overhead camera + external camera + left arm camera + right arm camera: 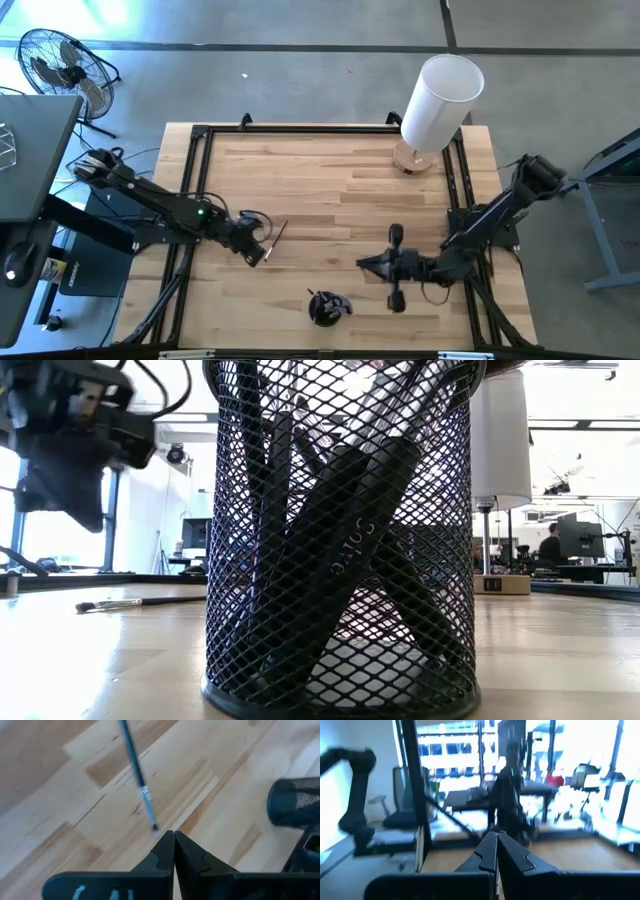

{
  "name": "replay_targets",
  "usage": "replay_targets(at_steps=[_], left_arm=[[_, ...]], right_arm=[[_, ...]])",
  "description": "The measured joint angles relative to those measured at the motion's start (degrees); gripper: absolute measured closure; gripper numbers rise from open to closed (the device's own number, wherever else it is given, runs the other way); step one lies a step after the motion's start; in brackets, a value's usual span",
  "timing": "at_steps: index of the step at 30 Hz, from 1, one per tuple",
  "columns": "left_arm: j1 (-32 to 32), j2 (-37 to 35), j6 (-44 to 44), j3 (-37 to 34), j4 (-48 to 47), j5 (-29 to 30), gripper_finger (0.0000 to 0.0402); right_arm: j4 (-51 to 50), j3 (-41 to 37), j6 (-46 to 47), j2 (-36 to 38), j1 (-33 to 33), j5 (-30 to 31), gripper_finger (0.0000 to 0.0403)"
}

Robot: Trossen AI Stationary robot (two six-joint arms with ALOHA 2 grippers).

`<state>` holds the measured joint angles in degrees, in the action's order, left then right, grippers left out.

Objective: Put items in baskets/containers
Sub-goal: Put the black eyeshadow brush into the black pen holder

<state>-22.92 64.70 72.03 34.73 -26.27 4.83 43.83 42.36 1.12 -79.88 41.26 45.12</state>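
From where I stand, one brush (277, 238) lies loose on the wooden table (330, 180), just beside the left gripper (262, 254). The black mesh cup (325, 308) is my landmark: the brush lies to the left of it and farther from the front edge of the table, a short way off. The other brushes (340, 550) already stand inside the cup, leaning against its wall.

The left gripper has its two fingers pressed together and holds nothing. In the left wrist view the fingertips (172, 842) sit very near to one end of the brush (137, 780), but I cannot tell if they touch it. The right gripper (362, 263) is moving on the right side of the cup, also closed and empty.

I judge that the step in hand is picking up this last brush. To do it well, the left gripper should first open, then come down across the handle near its middle, not at the end, so the brush does not swing. The fingers should close across the long axis.

The brush lies flat. Its long axis runs on a diagonal, steeply, with the nearer end toward the gripper and the other end pointing away from the cup, toward the back of the table. After lifting, it must be turned upright above the cup.
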Motion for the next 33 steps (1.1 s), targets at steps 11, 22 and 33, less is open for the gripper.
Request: replay_targets(at_steps=[11,22,33], left_arm=[[0.02,-5.39,-7.07,-4.54,0.0,-5.95,0.0402],[0.0,-5.39,-9.25,-4.54,0.05,-11.9,0.0402],[0.02,-5.37,-9.25,-4.54,0.14,-13.6,0.0402]], right_arm=[[2.43,26.65,-9.17,-23.5,-0.79,3.76,0.0402],[3.88,29.59,3.85,-35.95,0.16,11.89,0.0402],[-0.29,25.62,13.06,-38.77,1.88,12.96,0.0402]])
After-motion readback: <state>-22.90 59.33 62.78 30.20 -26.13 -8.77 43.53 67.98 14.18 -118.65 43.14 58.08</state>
